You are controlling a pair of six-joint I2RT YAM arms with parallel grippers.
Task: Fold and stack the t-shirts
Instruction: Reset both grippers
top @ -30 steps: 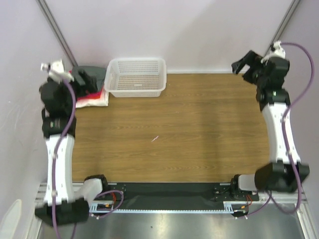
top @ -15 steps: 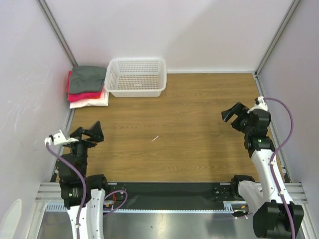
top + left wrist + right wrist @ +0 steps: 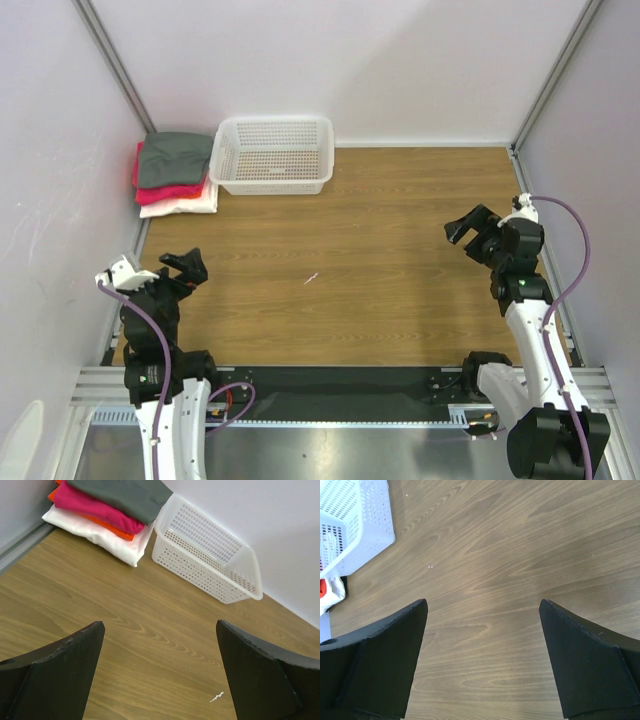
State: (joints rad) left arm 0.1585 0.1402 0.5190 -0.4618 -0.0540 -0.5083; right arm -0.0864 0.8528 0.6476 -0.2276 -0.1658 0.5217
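Folded t-shirts lie stacked in the far left corner: a dark grey t-shirt point(image 3: 176, 157) on top, a magenta-pink one point(image 3: 168, 191) under it, an orange one point(image 3: 116, 531) and a white one point(image 3: 182, 206) at the bottom. The stack also shows in the left wrist view point(image 3: 120, 495). My left gripper point(image 3: 178, 270) is open and empty at the near left, far from the stack. My right gripper point(image 3: 468, 229) is open and empty at the right side, above bare table.
A white plastic mesh basket point(image 3: 272, 154) stands at the back, right beside the stack; it also shows in the left wrist view point(image 3: 210, 550) and the right wrist view point(image 3: 350, 525). A small white scrap point(image 3: 312, 278) lies mid-table. Walls close off the left, back and right.
My left arm pulled back from the stack to the near left, then shifted slightly. My right arm drew back from the far right corner and now holds still.
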